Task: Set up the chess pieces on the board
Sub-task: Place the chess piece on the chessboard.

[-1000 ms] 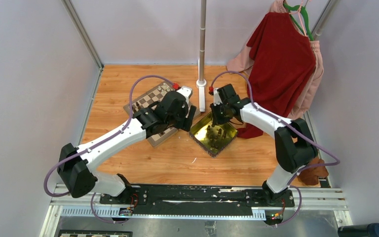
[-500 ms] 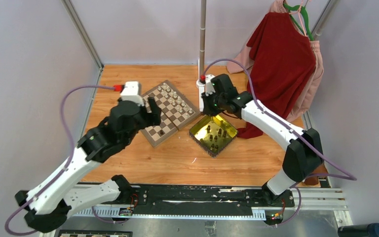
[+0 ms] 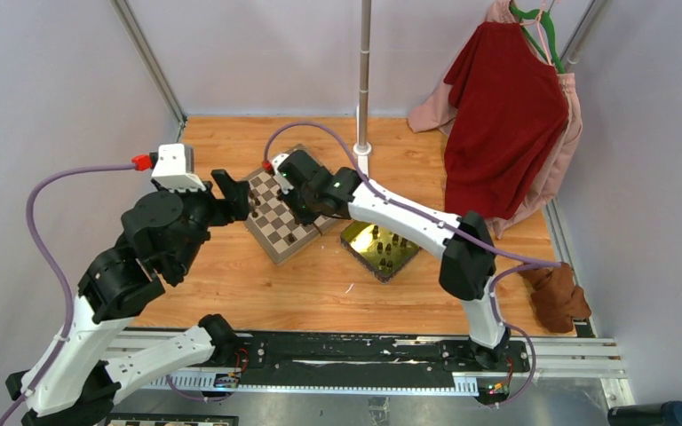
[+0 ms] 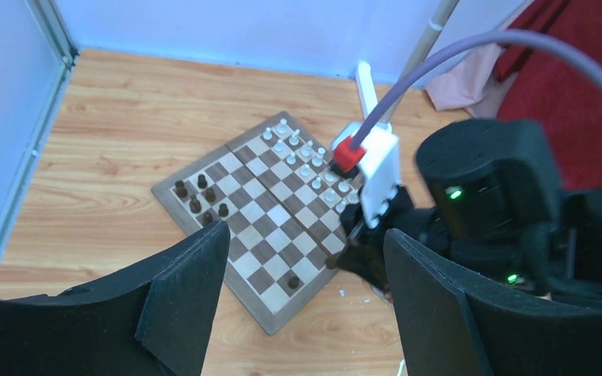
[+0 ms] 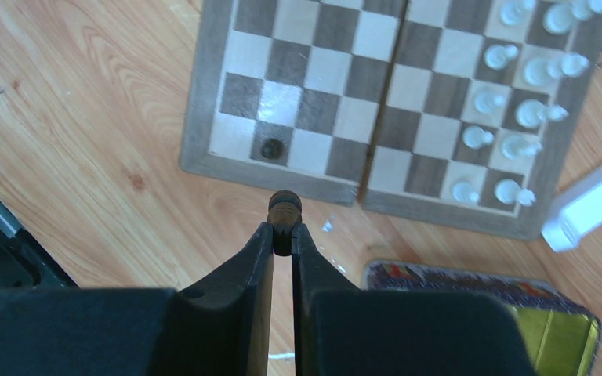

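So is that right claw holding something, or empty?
Holding: the right gripper is shut on a dark brown piece, its round head poking out beyond the fingers.

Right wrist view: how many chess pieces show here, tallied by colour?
Cream-white pieces: 10, all on the board, the top ones clipped by the frame edge.
Dark brown pieces: 2, one on the board, one pinched in the right end effector.
Total: 12
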`<state>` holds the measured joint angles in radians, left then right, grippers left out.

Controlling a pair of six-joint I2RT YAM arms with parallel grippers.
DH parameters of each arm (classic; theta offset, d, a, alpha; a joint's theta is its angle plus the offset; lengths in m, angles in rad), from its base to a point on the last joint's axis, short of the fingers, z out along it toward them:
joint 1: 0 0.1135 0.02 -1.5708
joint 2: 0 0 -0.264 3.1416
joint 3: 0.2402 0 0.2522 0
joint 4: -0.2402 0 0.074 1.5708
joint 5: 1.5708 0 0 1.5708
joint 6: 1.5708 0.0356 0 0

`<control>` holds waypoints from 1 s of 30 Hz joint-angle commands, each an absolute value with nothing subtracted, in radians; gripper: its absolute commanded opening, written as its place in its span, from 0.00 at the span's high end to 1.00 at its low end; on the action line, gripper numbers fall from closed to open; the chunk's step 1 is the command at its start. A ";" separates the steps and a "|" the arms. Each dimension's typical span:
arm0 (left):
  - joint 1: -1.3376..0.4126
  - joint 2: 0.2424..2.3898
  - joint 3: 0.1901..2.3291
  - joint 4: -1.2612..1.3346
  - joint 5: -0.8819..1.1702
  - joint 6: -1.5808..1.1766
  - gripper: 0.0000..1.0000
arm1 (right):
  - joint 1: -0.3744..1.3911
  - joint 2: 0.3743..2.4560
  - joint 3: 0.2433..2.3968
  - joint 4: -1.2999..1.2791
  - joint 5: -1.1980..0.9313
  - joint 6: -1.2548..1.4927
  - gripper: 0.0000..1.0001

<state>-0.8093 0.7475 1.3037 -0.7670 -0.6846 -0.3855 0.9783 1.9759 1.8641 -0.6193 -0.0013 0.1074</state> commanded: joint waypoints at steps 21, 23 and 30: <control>-0.818 0.753 1.392 -0.777 -0.702 -0.296 0.22 | 1.101 2.375 2.323 -0.745 0.115 0.011 1.00; -0.817 0.756 1.394 -0.773 -0.703 -0.290 0.22 | 1.100 2.397 2.357 -0.756 0.104 0.009 1.00; -0.818 0.768 1.405 -0.767 -0.692 -0.283 0.22 | 1.101 2.428 2.370 -0.760 0.092 0.012 1.00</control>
<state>-0.8093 0.7586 1.3949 -0.7731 -0.6991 -0.3016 1.0863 2.4016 2.3459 -0.7273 0.1032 0.0277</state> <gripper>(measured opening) 0.784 0.136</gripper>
